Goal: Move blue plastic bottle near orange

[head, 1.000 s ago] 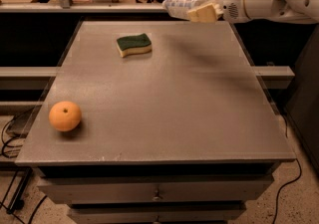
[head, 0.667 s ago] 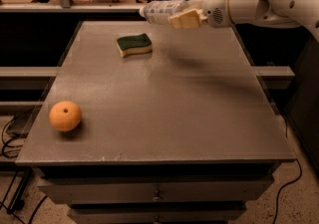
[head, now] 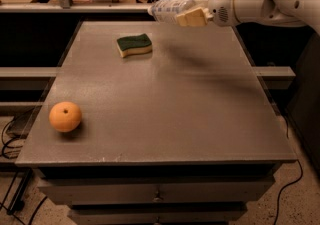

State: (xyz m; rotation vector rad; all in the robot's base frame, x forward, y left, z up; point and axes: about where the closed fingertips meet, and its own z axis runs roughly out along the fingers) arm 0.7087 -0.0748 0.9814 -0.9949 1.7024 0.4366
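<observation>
The blue plastic bottle (head: pixel 170 9) is held lying sideways in the air above the far edge of the grey table (head: pixel 190 99), its cap end pointing left. My gripper (head: pixel 192 15) is shut on the bottle's right part, with the white arm reaching in from the upper right. The orange (head: pixel 65 116) rests on the table near the front left corner, far from the bottle.
A green-and-yellow sponge (head: pixel 134 45) lies on the table at the back, left of centre, below and left of the bottle. Drawers (head: pixel 157 194) sit under the table front. Cables (head: pixel 10 139) lie on the floor at the left.
The gripper has carried the bottle leftward along the table's far edge, from the back right toward the back centre. The orange and sponge have not moved.
</observation>
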